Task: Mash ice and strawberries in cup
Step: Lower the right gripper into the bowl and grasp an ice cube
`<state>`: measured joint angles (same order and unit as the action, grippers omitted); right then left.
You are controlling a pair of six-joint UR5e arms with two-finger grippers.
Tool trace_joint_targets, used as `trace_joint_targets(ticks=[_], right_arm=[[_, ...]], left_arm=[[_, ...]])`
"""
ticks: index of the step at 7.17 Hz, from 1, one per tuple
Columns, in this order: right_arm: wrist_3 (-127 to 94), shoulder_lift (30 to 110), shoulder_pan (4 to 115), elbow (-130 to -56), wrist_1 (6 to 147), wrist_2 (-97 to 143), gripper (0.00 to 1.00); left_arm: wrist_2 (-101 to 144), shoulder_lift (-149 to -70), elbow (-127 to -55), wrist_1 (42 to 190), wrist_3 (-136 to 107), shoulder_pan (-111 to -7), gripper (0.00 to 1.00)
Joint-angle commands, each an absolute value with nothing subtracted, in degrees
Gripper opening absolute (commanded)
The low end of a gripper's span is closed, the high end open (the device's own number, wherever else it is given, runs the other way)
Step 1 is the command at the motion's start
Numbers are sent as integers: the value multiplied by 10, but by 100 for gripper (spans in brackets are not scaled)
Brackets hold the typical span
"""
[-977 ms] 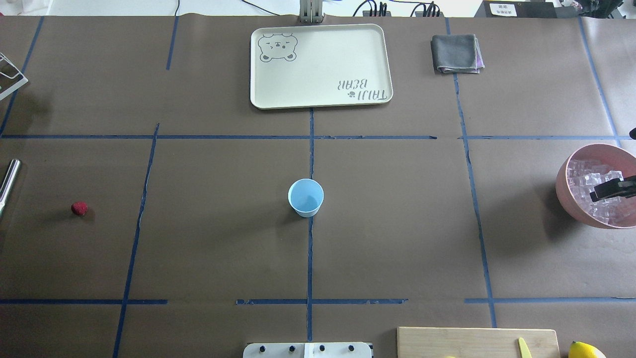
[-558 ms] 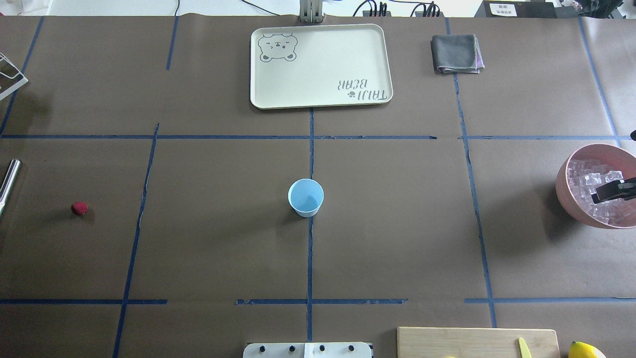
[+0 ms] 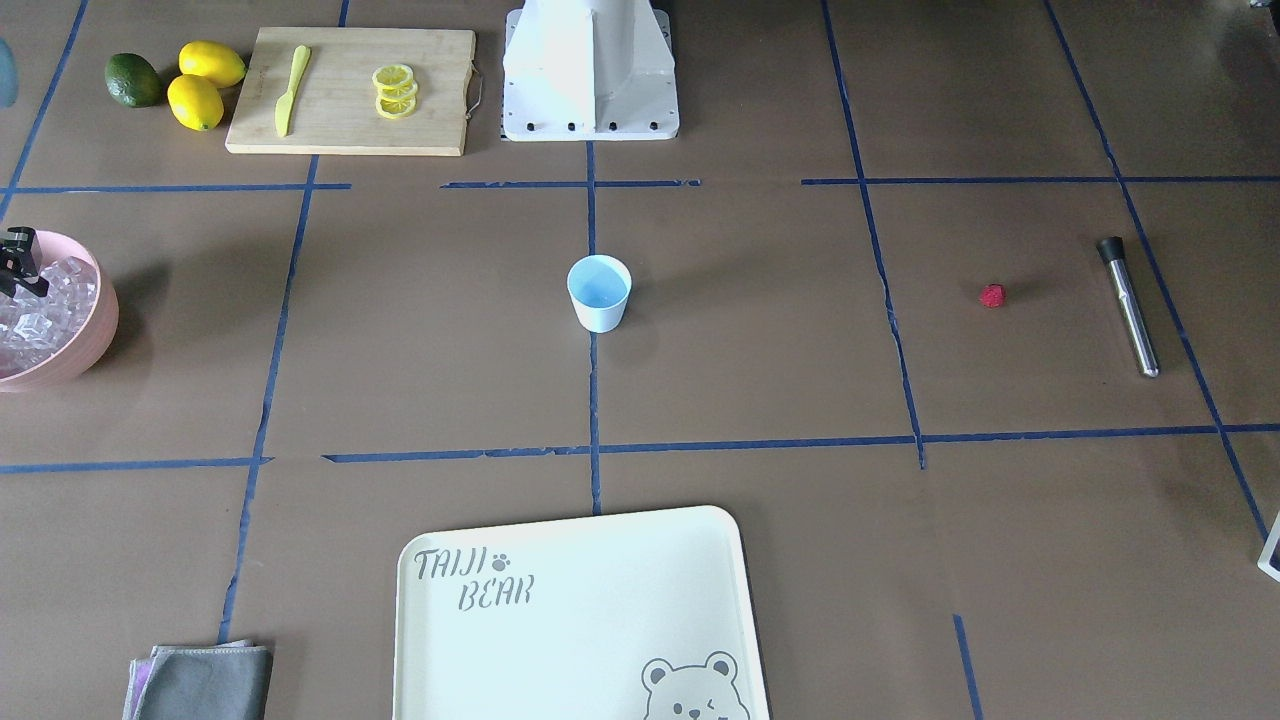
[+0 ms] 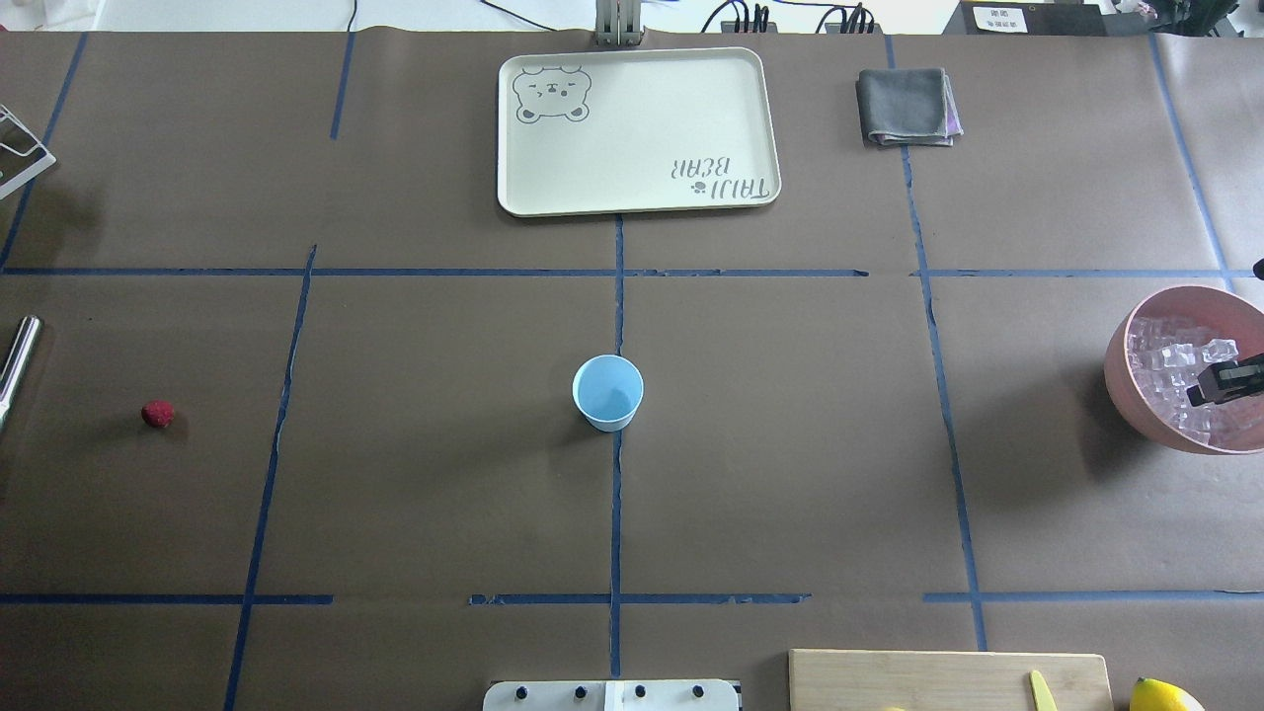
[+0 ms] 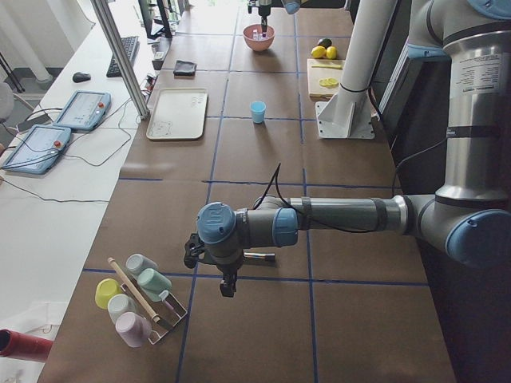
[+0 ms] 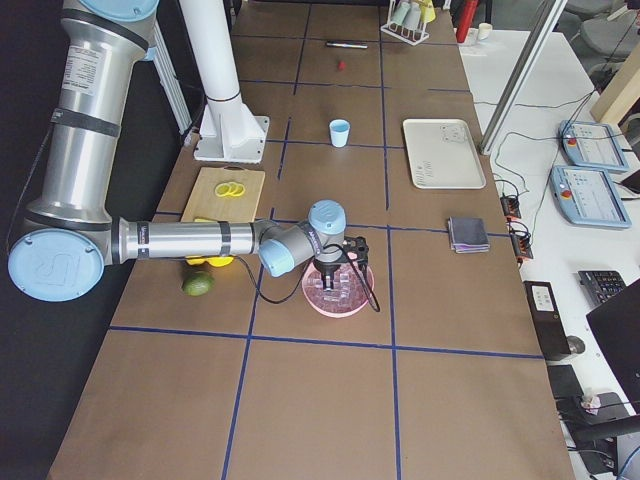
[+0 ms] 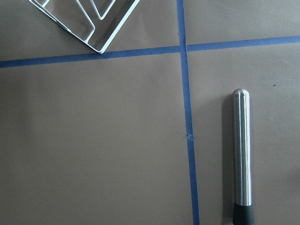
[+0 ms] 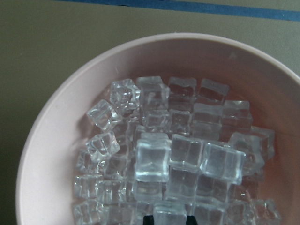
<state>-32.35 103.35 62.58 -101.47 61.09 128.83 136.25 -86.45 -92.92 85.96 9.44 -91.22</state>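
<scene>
The pale blue cup (image 4: pixel 607 391) stands upright and empty at the table's middle. The red strawberry (image 4: pixel 157 414) lies far left, near a steel muddler (image 4: pixel 18 360) that also shows in the left wrist view (image 7: pixel 242 154). The ice (image 8: pixel 187 150) fills the pink bowl (image 4: pixel 1121 385) at the far right. My right gripper (image 4: pixel 1197 395) is down in the bowl, and its dark fingertips press both sides of one ice cube (image 8: pixel 169 212). My left gripper (image 5: pixel 227 283) hangs above the muddler at the table's left end. It shows only in the exterior left view, so I cannot tell its state.
A cream tray (image 4: pixel 637 128) and a folded grey cloth (image 4: pixel 907 106) lie at the far side. A cutting board (image 3: pixel 350 90) with lemon slices and a yellow knife, lemons (image 3: pixel 205 80) and a green fruit sit near the base. A white rack (image 5: pixel 140 295) of cups stands at the left end.
My right gripper has shifted a little to the right over the ice bowl. Cup, strawberry and muddler have not moved.
</scene>
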Motion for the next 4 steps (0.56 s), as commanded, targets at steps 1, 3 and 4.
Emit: trace_joint_targets(ticks=[1, 3, 4], right_arm=[[-323, 1042, 643, -1046, 616, 1302, 0], [-326, 1053, 693, -1092, 621, 1366, 0], [-328, 1051, 693, -1106, 636, 1366, 0]], left_arm=[[1363, -866, -931, 860, 94, -912, 100], [1363, -864, -933, 859, 94, -912, 100], [1363, -864, -933, 859, 94, -912, 100]])
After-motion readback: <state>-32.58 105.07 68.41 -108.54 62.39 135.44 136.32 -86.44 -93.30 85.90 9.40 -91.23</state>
